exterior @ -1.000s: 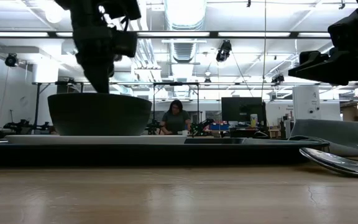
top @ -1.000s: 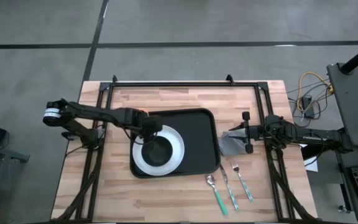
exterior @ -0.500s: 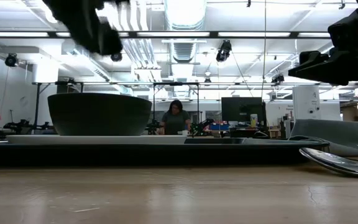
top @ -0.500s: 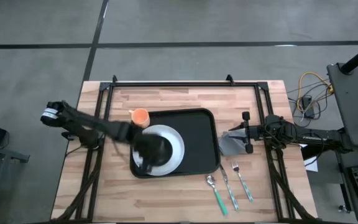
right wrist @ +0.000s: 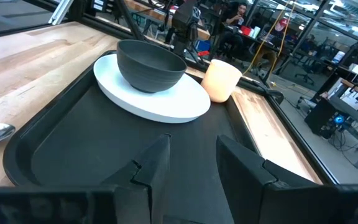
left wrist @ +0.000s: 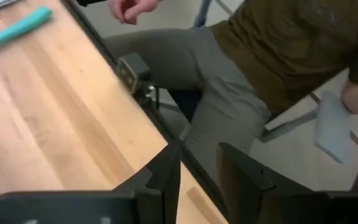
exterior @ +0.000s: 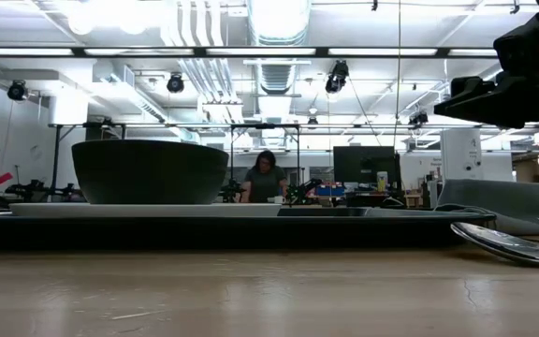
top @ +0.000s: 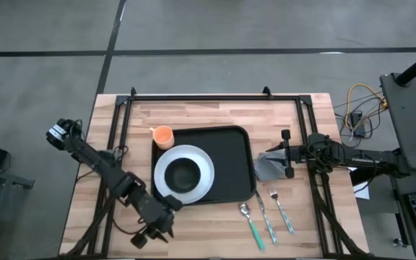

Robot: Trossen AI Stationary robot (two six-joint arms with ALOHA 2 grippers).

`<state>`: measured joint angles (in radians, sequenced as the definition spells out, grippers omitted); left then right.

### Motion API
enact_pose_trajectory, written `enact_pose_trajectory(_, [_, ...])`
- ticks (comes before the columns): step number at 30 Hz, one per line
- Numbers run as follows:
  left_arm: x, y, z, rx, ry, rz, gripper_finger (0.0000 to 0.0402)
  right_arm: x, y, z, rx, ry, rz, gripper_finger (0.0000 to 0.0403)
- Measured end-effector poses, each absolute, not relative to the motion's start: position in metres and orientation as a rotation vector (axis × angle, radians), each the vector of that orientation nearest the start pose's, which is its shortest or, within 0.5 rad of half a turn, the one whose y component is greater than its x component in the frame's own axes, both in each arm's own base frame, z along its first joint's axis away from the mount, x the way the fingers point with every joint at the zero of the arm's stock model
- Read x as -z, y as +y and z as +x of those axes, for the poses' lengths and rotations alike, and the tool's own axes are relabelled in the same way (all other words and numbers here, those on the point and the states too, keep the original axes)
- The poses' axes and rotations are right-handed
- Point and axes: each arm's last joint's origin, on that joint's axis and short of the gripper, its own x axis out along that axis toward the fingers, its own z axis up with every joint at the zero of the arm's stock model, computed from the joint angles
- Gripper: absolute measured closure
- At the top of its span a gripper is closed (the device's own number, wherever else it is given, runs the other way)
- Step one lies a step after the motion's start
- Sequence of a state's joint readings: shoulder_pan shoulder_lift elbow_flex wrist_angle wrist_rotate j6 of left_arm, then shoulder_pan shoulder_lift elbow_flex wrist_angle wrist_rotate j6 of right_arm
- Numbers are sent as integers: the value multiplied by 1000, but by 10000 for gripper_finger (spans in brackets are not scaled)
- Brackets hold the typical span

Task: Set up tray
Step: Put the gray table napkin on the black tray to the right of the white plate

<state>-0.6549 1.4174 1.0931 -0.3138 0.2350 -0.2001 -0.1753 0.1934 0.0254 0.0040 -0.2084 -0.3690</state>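
Tray (top: 233,170) sits mid-frame on the desk (top: 208,115), long axis left-right; right claw (top: 286,153), jaws parted and empty, hovers just beside its right rim over the napkin (top: 268,167), nearer than the empty, spread left claw (top: 157,235) at lower left.

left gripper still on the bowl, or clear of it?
Apart. The high view shows the left gripper near the table's front edge, bare wood between it and the dark bowl, which sits alone on the white plate.
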Motion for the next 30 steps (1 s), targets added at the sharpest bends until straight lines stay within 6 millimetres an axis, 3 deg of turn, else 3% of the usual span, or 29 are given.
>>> enact_pose_trajectory(5, [-287, -195, 239, 795, 720, -42, 317, -157, -13, 107, -63, 153, -336, 284])
enact_pose_trajectory(10, [-283, -199, 238, 770, 732, -161, 317, -157, -13, 107, -62, 153, -336, 284])
enact_pose_trajectory(15, [-269, -217, 216, 903, 696, -21, 317, -157, -13, 107, -63, 153, -336, 284])
enact_pose_trajectory(19, [-267, -220, 191, 973, 693, 13, 317, -157, -13, 107, -62, 153, -336, 284])
enact_pose_trajectory(24, [-271, -205, 161, 1050, 546, 26, 317, -157, -13, 107, -62, 153, -336, 284])
enact_pose_trajectory(30, [-246, -164, 124, 1098, 314, -42, 317, -157, -13, 107, -62, 153, -338, 284])
